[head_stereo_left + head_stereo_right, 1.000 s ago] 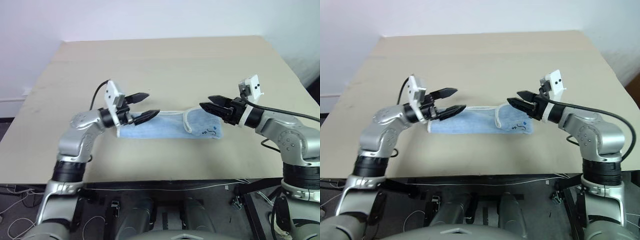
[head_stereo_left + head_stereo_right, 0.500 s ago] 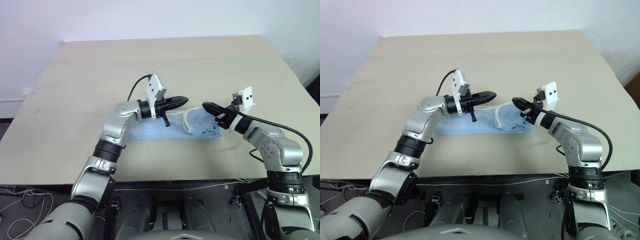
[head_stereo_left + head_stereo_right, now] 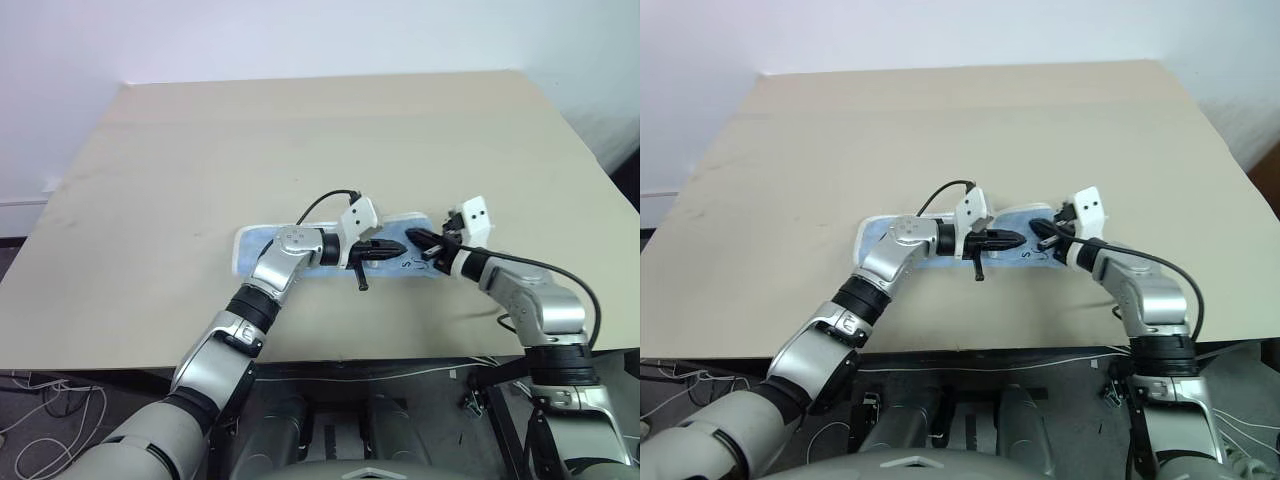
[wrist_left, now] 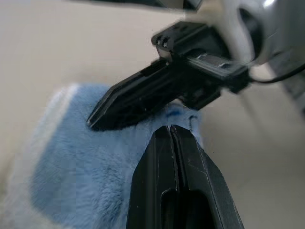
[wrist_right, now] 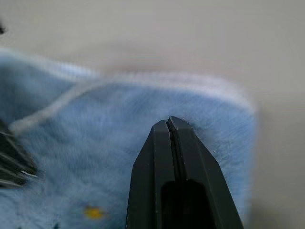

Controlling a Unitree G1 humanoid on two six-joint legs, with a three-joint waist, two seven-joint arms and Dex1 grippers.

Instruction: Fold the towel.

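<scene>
- The towel (image 3: pixel 262 246), fuzzy light blue terry with a white stitched edge, lies as a long flat strip at lower centre of the frame on the smooth beige desk (image 3: pixel 300 140).
- Bare desk surrounds it.
- Left hand (image 3: pixel 395 246) and right hand (image 3: pixel 413 236), fingers pressed together, meet over its right end.

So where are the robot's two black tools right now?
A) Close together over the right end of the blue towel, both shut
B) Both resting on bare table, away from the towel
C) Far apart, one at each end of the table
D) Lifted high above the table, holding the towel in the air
A: the left tool and right tool nearly meet tip to tip over the towel, each with its fingers pressed together.
</scene>
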